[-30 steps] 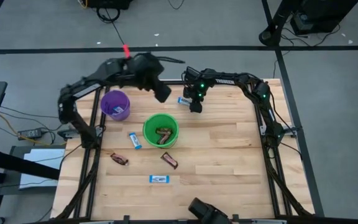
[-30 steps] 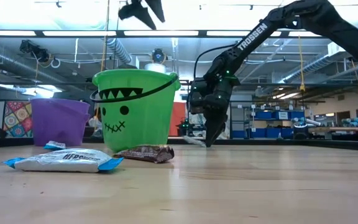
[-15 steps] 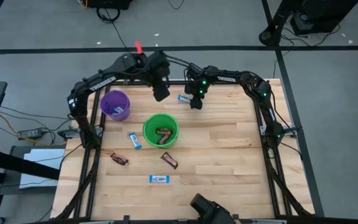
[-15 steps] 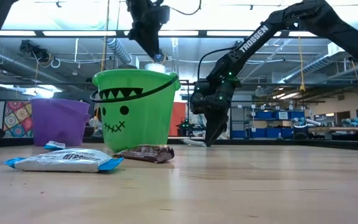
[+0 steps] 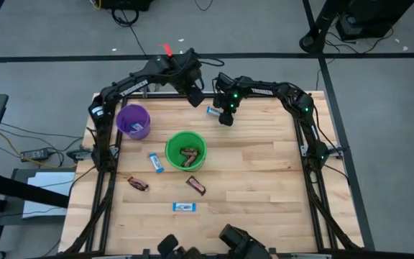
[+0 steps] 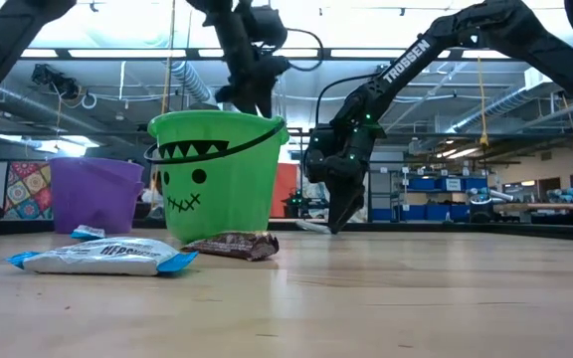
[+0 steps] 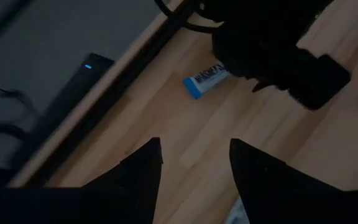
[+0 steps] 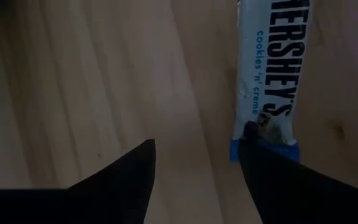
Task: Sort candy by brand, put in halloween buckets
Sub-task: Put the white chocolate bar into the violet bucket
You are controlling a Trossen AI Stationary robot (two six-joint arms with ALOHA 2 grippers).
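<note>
The right gripper [image 8: 194, 155], fingers parted, hovers at a glossy blue-and-white candy bar [image 8: 271, 74], one fingertip seemingly touching it. The left gripper [image 7: 194, 158] gapes above pale wood table [image 7: 185, 134].

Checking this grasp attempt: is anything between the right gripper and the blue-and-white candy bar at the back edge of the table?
Nothing visible is in the way. The right gripper is open and low over the candy bar, with one fingertip right at the wrapper's end and only bare table beside it. The left gripper hovers nearby, off to the side.

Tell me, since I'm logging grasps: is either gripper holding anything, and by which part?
Nothing is held. The right gripper is open, one fingertip at the end of a blue-and-white wrapped candy bar on the table. The left gripper is open above it.
</note>
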